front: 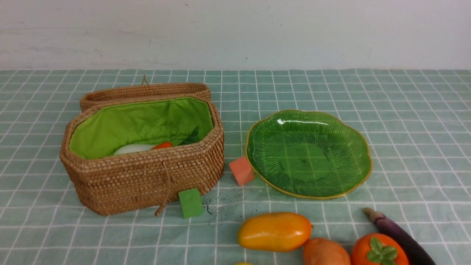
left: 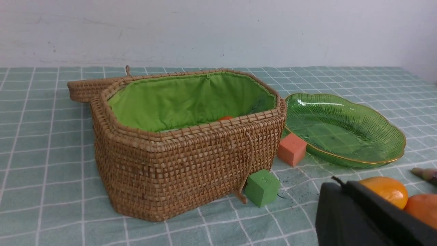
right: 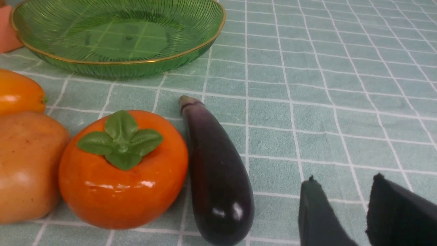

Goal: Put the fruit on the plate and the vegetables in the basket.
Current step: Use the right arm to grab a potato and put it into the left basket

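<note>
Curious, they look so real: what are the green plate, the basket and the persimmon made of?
The plate looks like translucent green glass or plastic: the grid of the tablecloth shows through. The basket looks like matte woven wicker, with a green cloth lining. The persimmon looks like glossy plastic, given its sharp highlights.

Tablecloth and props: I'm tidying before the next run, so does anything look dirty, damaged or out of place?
Yes. Dark smudges stain the tablecloth just right of the green cube, in front of the basket. An orange cube sits right beside the plate, at its rim. Nothing looks spilled or broken.
</note>
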Robot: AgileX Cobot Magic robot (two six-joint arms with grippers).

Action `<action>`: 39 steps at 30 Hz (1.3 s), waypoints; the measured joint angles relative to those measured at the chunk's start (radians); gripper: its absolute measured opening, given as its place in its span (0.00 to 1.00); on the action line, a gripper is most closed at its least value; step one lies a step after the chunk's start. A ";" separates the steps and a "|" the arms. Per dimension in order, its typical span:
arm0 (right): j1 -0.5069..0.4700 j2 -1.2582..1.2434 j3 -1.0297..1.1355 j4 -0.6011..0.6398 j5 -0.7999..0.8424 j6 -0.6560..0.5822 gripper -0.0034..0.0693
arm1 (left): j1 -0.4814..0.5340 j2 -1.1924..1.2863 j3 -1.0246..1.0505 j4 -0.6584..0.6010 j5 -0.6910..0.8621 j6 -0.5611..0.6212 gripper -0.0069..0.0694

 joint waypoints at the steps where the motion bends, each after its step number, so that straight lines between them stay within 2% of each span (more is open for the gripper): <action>1: 0.000 0.000 0.000 0.000 0.000 0.000 0.38 | 0.000 0.000 0.000 0.006 0.001 -0.001 0.07; 8: 0.000 0.000 0.000 0.000 0.000 0.000 0.38 | 0.002 0.000 0.011 0.063 -0.013 -0.029 0.07; 12: 0.000 0.000 0.000 0.000 0.000 0.000 0.38 | 0.044 0.000 0.046 0.094 -0.034 -0.075 0.07; 16: 0.000 0.000 0.000 0.000 0.000 0.000 0.38 | 0.101 0.000 0.145 0.136 -0.058 -0.099 0.07; 24: 0.000 0.000 0.000 0.000 0.000 0.000 0.38 | 0.109 -0.011 0.353 0.165 -0.056 -0.101 0.07; 28: 0.000 0.000 0.000 0.000 0.000 0.000 0.38 | 0.109 -0.011 0.366 0.183 -0.101 -0.101 0.08; 39: 0.000 0.000 0.000 0.000 0.000 0.000 0.38 | 0.109 -0.011 0.367 0.189 -0.104 -0.101 0.09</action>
